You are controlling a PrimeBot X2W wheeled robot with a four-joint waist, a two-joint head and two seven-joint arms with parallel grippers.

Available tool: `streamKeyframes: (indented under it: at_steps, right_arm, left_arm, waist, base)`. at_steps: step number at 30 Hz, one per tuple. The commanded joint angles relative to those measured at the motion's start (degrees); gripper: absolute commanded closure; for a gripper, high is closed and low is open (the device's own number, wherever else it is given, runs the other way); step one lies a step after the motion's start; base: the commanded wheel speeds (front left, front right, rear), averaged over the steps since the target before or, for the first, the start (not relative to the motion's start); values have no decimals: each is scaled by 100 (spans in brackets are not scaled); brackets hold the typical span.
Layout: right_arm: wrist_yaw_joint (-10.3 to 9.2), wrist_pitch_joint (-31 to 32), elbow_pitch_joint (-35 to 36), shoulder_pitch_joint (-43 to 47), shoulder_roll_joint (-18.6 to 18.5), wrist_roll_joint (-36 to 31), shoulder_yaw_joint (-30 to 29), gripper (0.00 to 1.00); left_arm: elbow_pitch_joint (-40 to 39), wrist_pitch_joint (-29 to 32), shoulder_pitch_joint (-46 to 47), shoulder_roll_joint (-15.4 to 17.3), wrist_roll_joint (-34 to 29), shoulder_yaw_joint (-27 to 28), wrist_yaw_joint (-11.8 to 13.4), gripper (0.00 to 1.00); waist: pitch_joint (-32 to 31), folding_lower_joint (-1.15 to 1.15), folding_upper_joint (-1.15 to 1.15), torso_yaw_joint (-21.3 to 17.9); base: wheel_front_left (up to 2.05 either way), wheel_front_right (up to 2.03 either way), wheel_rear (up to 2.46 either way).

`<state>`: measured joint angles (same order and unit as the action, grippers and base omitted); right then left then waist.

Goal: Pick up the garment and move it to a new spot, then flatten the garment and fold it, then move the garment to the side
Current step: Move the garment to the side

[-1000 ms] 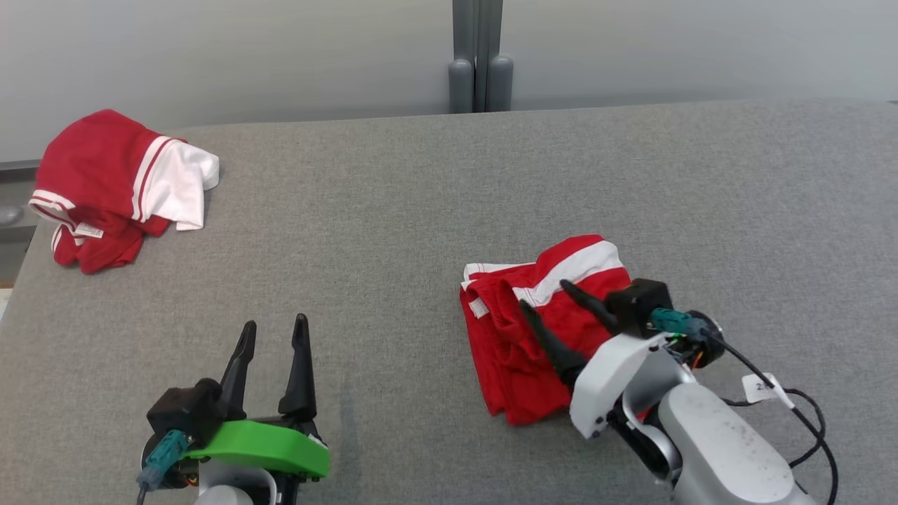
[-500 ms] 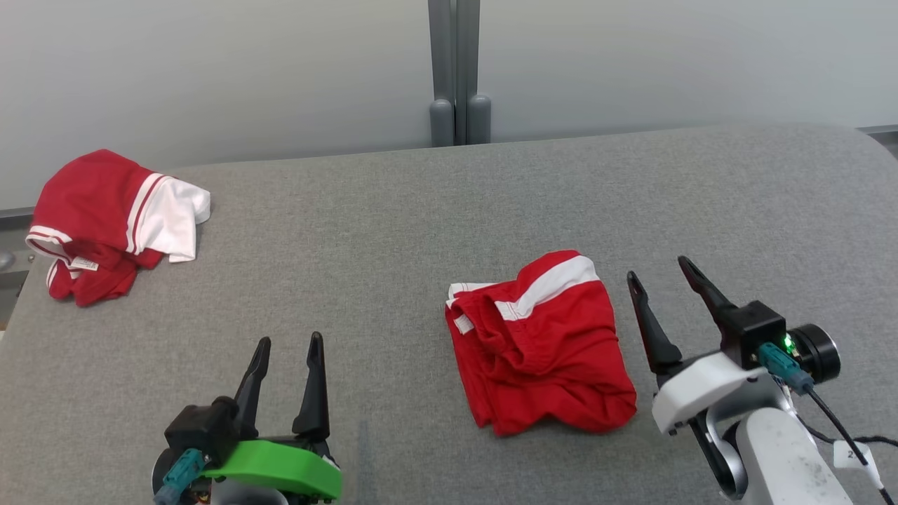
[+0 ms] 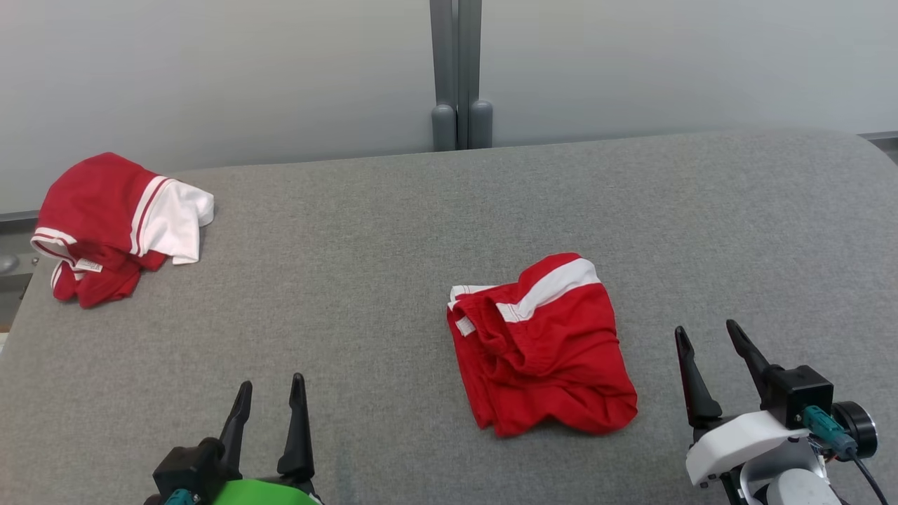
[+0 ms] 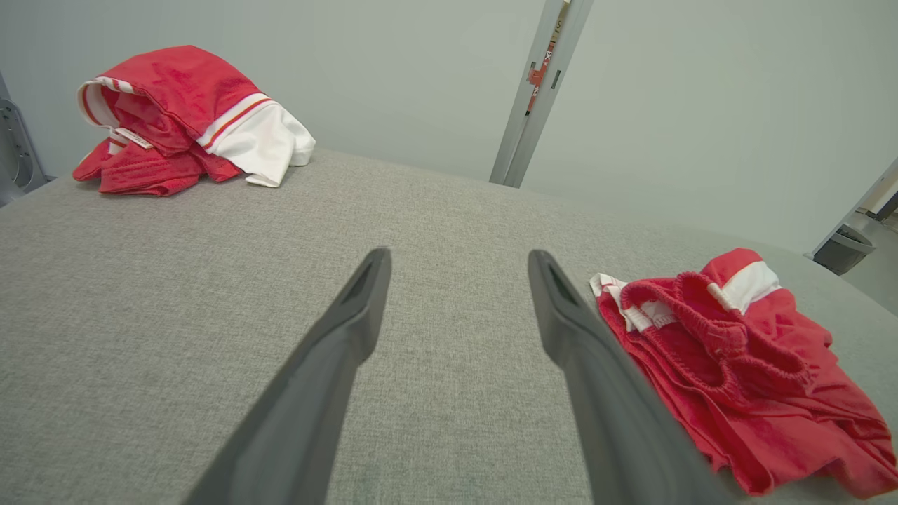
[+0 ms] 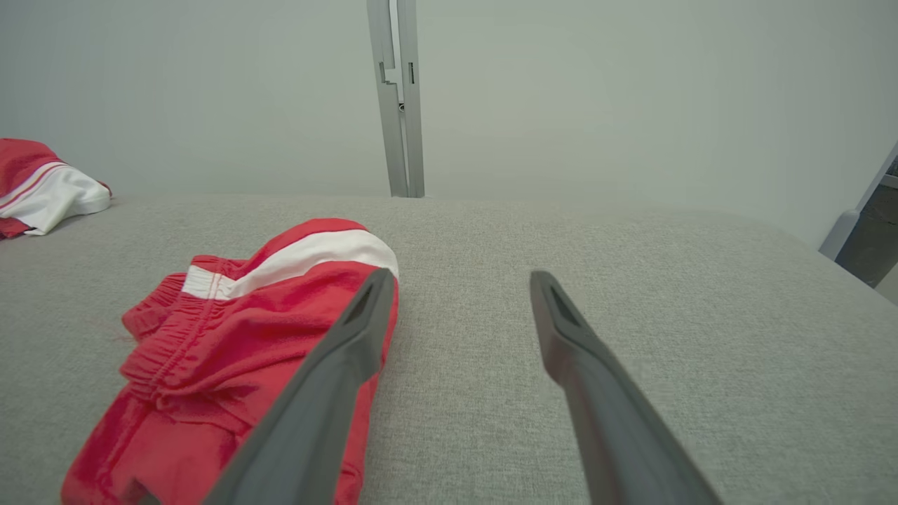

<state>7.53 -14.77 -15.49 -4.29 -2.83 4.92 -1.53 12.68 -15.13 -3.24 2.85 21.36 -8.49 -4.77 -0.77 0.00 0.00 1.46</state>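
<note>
Red garment point(image 3: 540, 347) sits folded just left of the right gripper point(image 3: 705, 327), which has backed off it, spread and empty. Idle left gripper point(image 3: 271, 381) is spread too; the sideways move looks next.

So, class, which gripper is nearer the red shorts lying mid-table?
Right. The right gripper stands just right of the red shorts; the left gripper is farther off on their left.

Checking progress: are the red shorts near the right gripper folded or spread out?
Folded, roughly: the red white-striped shorts lie as a compact layered bundle on the grey fabric table.
</note>
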Motion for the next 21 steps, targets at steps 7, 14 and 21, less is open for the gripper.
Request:
streamKeyframes:
  at_steps: [7, 14, 21]
  right_arm:
    - [-9, -46, 37, 50, -15, 193, -11, 0]
    - [-9, -48, 3, 15, -15, 269, 8, 0]
    - [-9, -49, -89, -10, -14, 235, 49, 0]
  left_arm:
    - [38, 0, 38, 9, -28, -74, -16, 0]
    - [75, 0, 85, 9, -42, -73, -6, 0]
    - [142, 0, 143, 9, -46, -89, -22, 0]
  waist:
    - [-10, 0, 0, 36]
    - [-18, 0, 0, 18]
    - [-13, 0, 0, 3]
  base:
    - [0, 0, 0]
    - [0, 0, 0]
    - [0, 0, 0]
